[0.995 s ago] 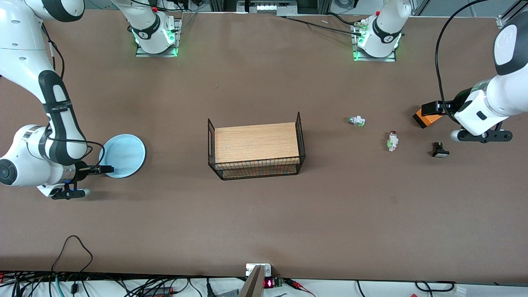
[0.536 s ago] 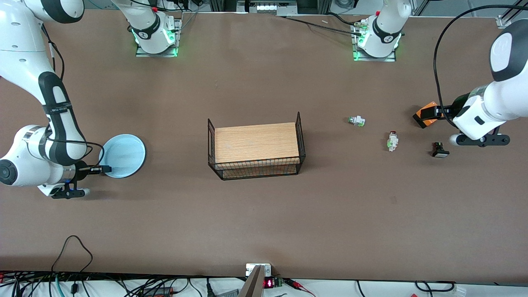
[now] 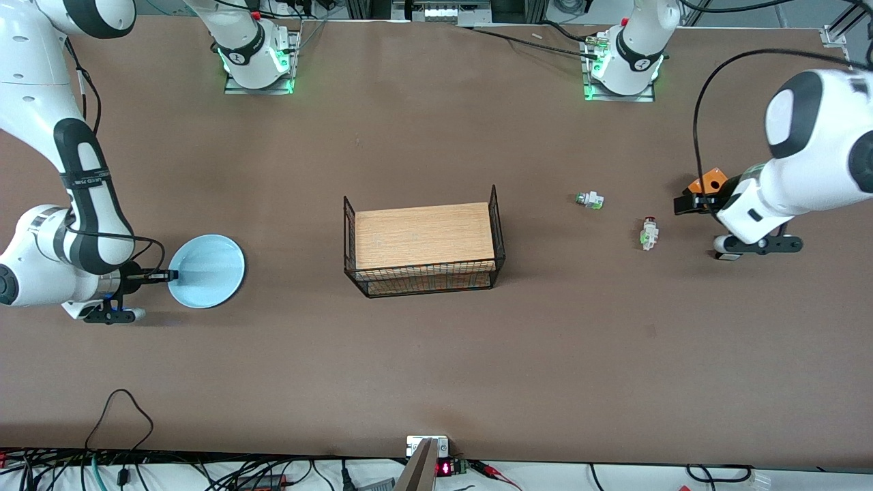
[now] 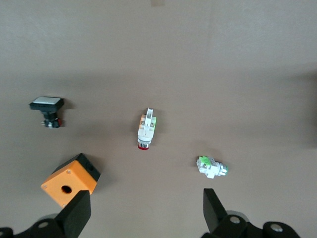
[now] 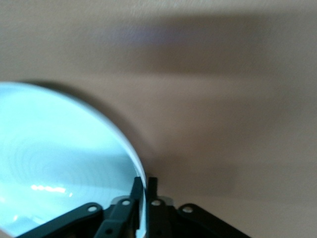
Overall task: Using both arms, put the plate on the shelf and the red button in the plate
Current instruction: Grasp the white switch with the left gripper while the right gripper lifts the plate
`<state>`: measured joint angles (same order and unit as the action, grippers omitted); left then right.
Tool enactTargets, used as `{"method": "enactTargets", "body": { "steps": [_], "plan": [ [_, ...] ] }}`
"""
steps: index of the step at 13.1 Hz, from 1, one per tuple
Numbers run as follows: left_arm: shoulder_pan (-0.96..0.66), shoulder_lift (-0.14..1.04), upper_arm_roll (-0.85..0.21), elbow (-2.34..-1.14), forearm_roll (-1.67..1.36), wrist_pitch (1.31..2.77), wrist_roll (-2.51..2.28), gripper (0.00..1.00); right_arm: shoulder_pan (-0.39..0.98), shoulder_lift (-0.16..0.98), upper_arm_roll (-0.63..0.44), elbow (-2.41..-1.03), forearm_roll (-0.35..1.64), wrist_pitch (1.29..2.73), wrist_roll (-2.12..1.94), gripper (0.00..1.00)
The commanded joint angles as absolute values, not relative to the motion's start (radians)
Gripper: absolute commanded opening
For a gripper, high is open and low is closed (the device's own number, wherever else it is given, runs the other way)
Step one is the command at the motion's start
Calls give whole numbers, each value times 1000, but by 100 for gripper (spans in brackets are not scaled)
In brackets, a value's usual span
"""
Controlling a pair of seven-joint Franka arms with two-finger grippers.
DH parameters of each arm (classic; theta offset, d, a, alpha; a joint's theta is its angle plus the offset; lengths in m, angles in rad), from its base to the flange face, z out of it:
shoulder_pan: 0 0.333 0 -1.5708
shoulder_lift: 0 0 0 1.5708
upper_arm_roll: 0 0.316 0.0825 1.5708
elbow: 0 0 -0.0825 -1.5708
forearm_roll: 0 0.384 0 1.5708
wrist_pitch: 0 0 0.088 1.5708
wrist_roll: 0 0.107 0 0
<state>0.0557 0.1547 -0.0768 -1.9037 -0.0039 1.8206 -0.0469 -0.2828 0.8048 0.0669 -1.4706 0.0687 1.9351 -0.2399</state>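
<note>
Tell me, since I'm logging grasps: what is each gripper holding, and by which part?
The right gripper pinches the plate by its rim. The left gripper is open, holding nothing.

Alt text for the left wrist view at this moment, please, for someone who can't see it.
The left gripper, jaws wide open, hangs over the brown table above the red button, which lies on its side. Around it lie a white-green part, an orange box and a black button.
</note>
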Motion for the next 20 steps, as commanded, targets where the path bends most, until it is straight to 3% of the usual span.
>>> {"method": "enactTargets", "body": {
  "steps": [1, 5, 8, 14, 17, 20],
  "plan": [
    [51, 138, -78, -1991, 12, 1893, -28, 100, -313, 819, 74, -1447, 129, 1889, -229, 0],
    [48, 198, -84, -1996, 14, 1913, 24, 100, -311, 792, 77, -1431, 138, 1814, -222, 0],
    [60, 253, -83, -1997, 12, 1963, 89, 100, -307, 792, 74, -1313, 137, 1662, -213, 0],
    [66, 265, -83, -2176, 12, 2267, 98, 100, -302, 790, 81, -1163, 130, 1502, -206, 0],
    [107, 333, -83, -2187, 12, 2337, 170, 100, -278, 779, 81, -1072, 136, 1338, -119, 0],
    [124, 371, -83, -2191, 12, 2375, 210, 100, -268, 720, 116, -1069, 140, 1284, -69, 0]
  ]
}}
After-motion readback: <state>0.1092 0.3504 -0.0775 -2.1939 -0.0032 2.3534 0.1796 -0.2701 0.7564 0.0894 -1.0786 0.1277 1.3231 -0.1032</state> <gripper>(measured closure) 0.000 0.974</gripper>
